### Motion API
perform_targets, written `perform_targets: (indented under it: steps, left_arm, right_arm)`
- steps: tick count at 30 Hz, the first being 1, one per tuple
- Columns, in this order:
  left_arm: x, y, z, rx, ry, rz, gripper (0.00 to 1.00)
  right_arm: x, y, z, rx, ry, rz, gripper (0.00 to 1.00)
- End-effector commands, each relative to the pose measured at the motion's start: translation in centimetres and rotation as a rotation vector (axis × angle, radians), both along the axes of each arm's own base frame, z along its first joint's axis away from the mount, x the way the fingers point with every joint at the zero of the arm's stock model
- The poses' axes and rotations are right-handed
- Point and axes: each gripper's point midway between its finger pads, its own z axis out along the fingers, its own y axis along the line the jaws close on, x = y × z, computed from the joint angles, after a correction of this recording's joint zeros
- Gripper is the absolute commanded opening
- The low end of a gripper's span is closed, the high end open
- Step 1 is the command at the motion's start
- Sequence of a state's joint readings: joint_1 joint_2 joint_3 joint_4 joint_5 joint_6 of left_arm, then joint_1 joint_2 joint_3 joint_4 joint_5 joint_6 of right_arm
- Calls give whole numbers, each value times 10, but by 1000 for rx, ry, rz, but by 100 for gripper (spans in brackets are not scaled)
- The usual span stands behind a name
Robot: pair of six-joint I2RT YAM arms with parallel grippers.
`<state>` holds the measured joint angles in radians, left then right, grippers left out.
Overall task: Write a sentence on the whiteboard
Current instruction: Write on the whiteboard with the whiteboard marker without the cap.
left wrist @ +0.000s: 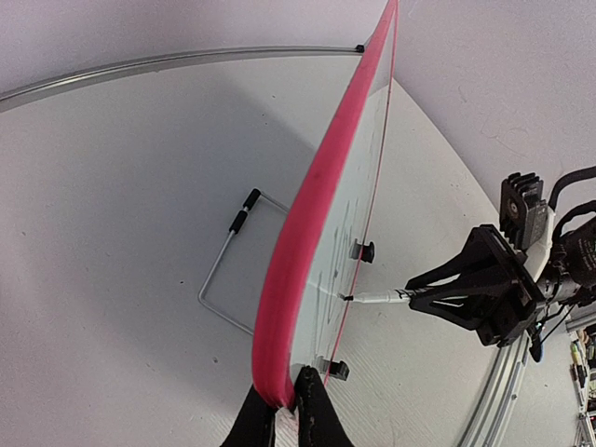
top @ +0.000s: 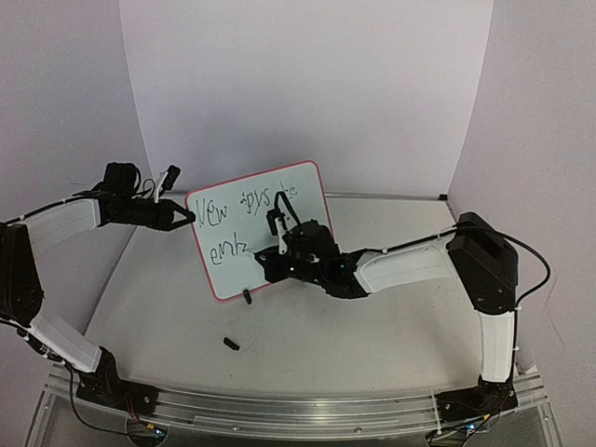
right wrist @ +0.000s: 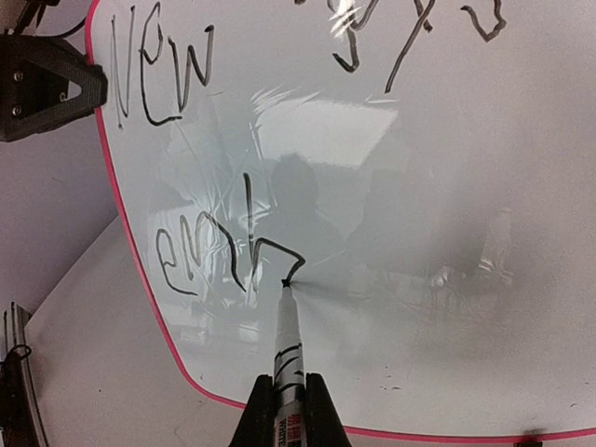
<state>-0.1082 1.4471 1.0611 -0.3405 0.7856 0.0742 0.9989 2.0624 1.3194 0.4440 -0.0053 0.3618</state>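
The whiteboard point(top: 284, 209), white with a pink-red rim point(left wrist: 307, 233), stands tilted on the table. My left gripper point(top: 189, 218) is shut on its left edge, the fingertips point(left wrist: 287, 402) pinching the rim. My right gripper point(right wrist: 289, 410) is shut on a white marker point(right wrist: 287, 345) whose black tip touches the board face. The sentence point(right wrist: 158, 79) reads "New joys to" along the top line, with "emb" point(right wrist: 223, 247) below it, and the marker tip rests at the end of that last stroke. In the left wrist view the marker point(left wrist: 377, 297) meets the board from the right.
A small black marker cap point(top: 231, 343) lies on the table in front of the board. A wire stand point(left wrist: 228, 265) sits behind the board. An aluminium rail point(top: 298, 410) runs along the near edge. White backdrop walls close the back and sides.
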Motion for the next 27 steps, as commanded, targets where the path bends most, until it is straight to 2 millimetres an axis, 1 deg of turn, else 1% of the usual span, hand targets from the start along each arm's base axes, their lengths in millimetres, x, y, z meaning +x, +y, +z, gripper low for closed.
perform_targets:
  steps: [1, 9, 13, 15, 18, 23, 25, 27]
  left_arm:
    - [3, 6, -22, 80, 54, 36, 0]
    - [3, 6, -23, 80, 59, 36, 0]
    - [2, 5, -24, 79, 60, 33, 0]
    - [3, 5, -23, 79, 60, 32, 0]
    - [2, 4, -24, 79, 61, 32, 0]
    - [2, 4, -24, 79, 60, 30, 0]
    - [2, 4, -24, 80, 61, 30, 0]
    - [2, 4, -24, 80, 60, 31, 0]
  right_arm:
    - [2, 12, 6, 10, -13, 31, 0]
    - [4, 18, 6, 14, -9, 43, 0]
    - [2, 16, 10, 15, -15, 39, 0]
    - [-1, 13, 18, 30, -27, 42, 0]
    - [-8, 5, 42, 72, -60, 47, 0]
    - [-13, -10, 74, 105, -115, 30, 0]
    - [-12, -12, 80, 102, -134, 21, 0]
    - [-7, -11, 80, 86, -144, 6, 0]
